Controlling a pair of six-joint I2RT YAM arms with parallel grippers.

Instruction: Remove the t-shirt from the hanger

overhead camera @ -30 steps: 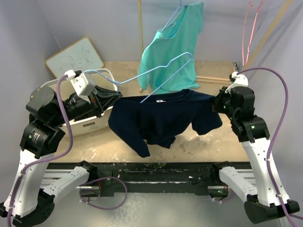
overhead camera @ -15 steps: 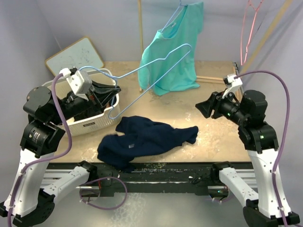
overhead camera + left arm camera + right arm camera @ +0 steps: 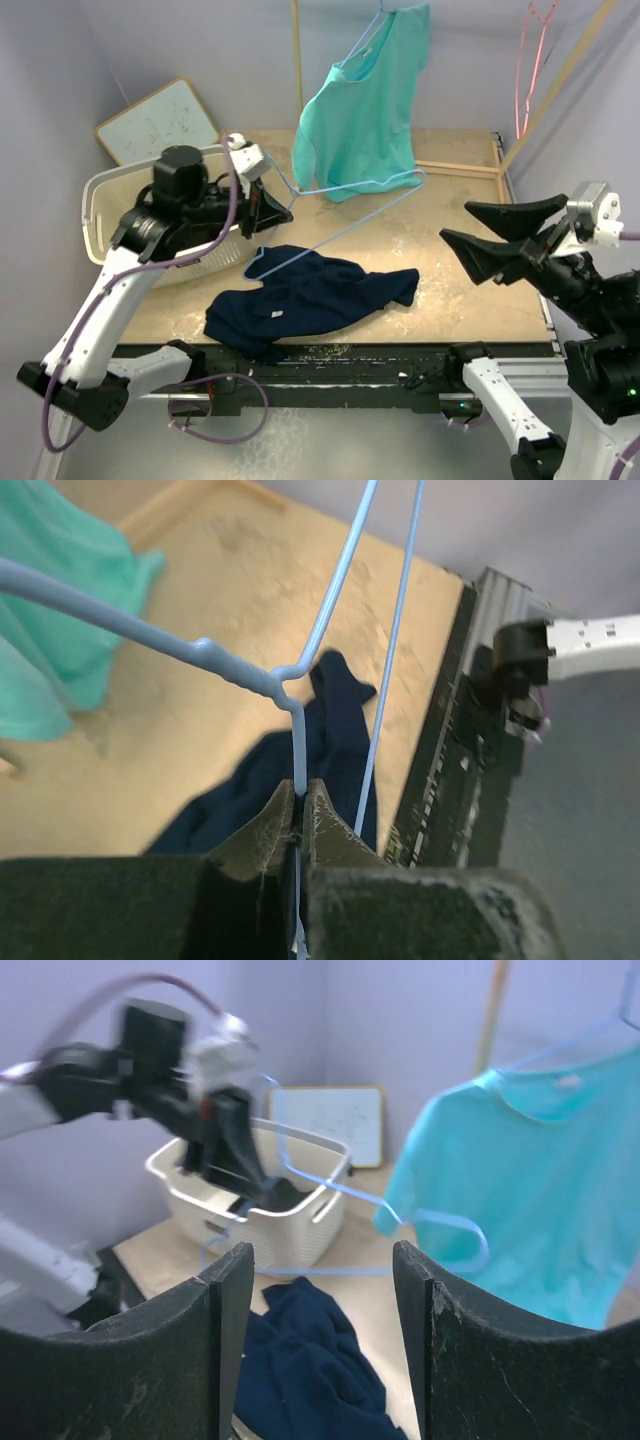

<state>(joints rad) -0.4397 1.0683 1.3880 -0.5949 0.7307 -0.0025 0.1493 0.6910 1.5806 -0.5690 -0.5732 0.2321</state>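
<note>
Navy tee [image 3: 310, 298]: crumpled flat on the surface [image 3: 455, 300], near front edge, left of centre. No wire runs thru it as far as visible, so it looks off the hanger.
Long axis: roughly left-right, along the front edge.
Hanger [image 3: 205, 647]: pale blue wire, held up in the air over the surface. Lower corner ends right at the tee's back-left edge; touching or just above, can't tell.
L hand [image 3: 283, 208]: pressed together, pinching the hanger wire. Sits just behind and above the tee, so it's the nearer arm.
R hand [image 3: 455, 222]: fingers spread, holding nothing. Raised on the right, well apart from tee, pointing left toward it.
Key relation: tee lies below and to the front of the L hand. Hanger only needs lifting back/away to clear it (my read).
Writing: small white tag on the tee, too small to read. Whiteboard [image 3: 160, 120] at back left has faint scribbles, not legible.
Other: white basket [image 3: 100, 190] under the L arm; teal tee [image 3: 365, 110] hung at the back.
</note>
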